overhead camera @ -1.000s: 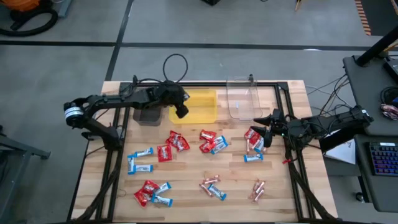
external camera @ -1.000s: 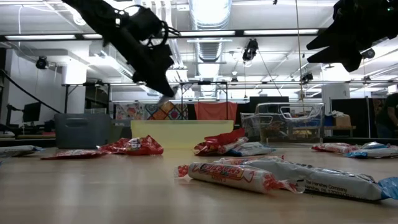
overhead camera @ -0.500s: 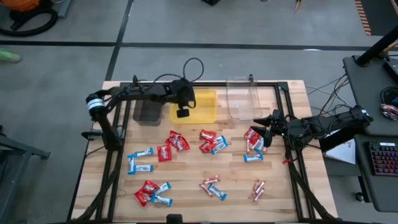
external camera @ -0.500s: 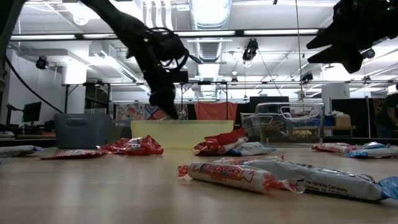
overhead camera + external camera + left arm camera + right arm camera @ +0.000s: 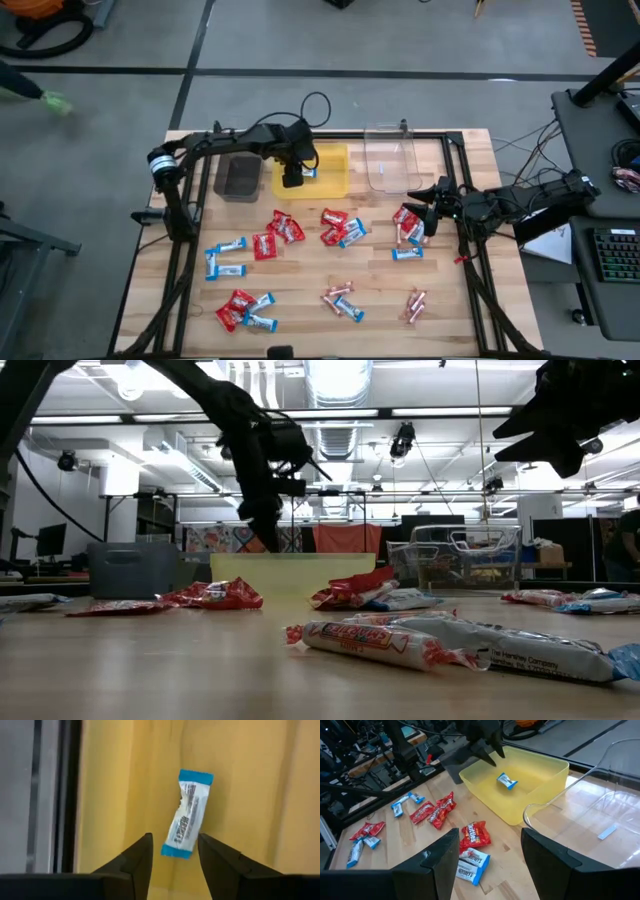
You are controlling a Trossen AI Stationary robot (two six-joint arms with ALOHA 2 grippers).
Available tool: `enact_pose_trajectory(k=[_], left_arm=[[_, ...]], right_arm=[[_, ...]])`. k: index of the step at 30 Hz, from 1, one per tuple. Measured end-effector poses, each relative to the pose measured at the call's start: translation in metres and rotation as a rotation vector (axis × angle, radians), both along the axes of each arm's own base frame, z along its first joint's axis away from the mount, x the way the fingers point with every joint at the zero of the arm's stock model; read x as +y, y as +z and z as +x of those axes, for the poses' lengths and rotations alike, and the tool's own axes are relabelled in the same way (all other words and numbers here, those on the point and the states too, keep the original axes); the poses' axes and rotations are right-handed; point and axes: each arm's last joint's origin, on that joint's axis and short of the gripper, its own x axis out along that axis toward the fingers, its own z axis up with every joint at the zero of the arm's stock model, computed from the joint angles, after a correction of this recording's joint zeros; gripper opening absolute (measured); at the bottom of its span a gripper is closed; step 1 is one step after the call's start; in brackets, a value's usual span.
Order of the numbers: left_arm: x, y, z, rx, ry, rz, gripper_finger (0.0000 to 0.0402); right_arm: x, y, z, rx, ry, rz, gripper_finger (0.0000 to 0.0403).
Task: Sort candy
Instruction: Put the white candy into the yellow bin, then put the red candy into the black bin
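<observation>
My left gripper (image 5: 293,178) hangs open over the yellow bin (image 5: 330,160), fingers pointing down. A blue-and-white bar (image 5: 187,812) lies flat on the bin's floor, just below and between the fingertips and apart from them; it also shows in the right wrist view (image 5: 507,781). My right gripper (image 5: 420,218) is open and raised above the table's right side, beside a heap of red packets and bars (image 5: 405,215). More candy lies loose on the wood: red packets (image 5: 285,228), blue-and-white bars (image 5: 225,255), pink sticks (image 5: 338,292).
A dark grey bin (image 5: 237,177) stands left of the yellow bin, and a clear bin (image 5: 392,160) stands to its right, all along the table's far edge. Black frame rails (image 5: 185,250) run down both sides. Cables (image 5: 315,105) loop behind the left arm.
My left gripper has come down lower into the yellow bin while the arm's elbow swung toward the table's right. A blue-and-white bar now lies on the bin's floor beside it, where none showed before. My right arm has kept still.
</observation>
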Motion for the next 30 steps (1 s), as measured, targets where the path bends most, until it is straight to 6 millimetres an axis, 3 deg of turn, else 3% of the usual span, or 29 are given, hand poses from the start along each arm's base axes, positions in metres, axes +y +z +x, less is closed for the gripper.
enact_pose_trajectory(k=[4,8,14,19,25,30], left_arm=[[-0.021,0.021,-0.008,-0.108,0.014,-0.099,0.0129],[-0.054,0.037,-0.019,-0.278,0.006,-0.133,0.0112],[-0.115,0.037,-0.039,-0.542,-0.026,-0.188,0.0095],[-0.155,0.03,-0.058,-0.752,-0.113,-0.237,0.0093],[-0.177,0.022,-0.08,-0.931,-0.16,-0.302,0.0093],[-0.177,0.015,-0.092,-0.976,-0.113,-0.354,0.0093]], right_arm=[[0.0,0.0,0.0,0.0,0.0,-0.001,0.0203],[0.0,0.0,0.0,0.0,0.0,-0.001,0.0203],[-0.001,0.0,0.0,-0.005,-0.019,-0.005,0.0203],[0.001,0.001,0.002,-0.059,-0.046,0.142,0.0203],[0.011,-0.006,0.02,0.014,0.136,0.241,0.0203],[0.016,-0.009,0.036,0.155,0.124,0.276,0.0203]])
